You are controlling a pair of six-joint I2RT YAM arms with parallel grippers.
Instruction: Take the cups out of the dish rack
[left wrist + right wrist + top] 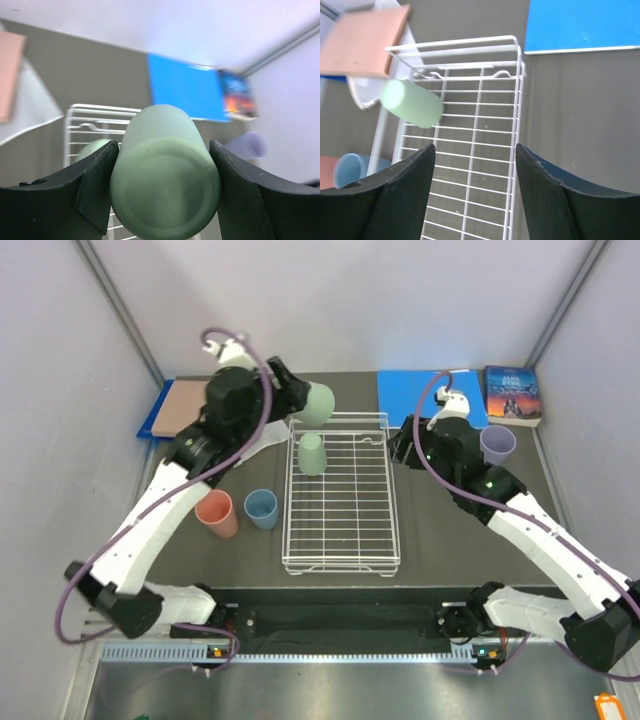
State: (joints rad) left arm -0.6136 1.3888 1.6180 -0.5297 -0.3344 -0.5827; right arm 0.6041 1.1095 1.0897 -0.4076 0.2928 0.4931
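Observation:
My left gripper [300, 400] is shut on a pale green cup [320, 403], held on its side above the far left corner of the white wire dish rack [392, 500]. In the left wrist view the cup [165, 175] fills the gap between the fingers [95, 185]. A second pale green cup [312, 453] stands upside down in the rack's far left part [412, 103]. A salmon cup [217, 513] and a light blue cup [261, 508] stand on the table left of the rack. A lilac cup [497, 444] stands right of it. My right gripper [475, 147] is open and empty above the rack's far right side [405, 445].
A flat blue folder [430, 395] and a book [512, 395] lie at the back right. A pink board on a blue pad [180, 405] lies at the back left, with a white sheet [265, 440] beside the rack. Walls close in on both sides.

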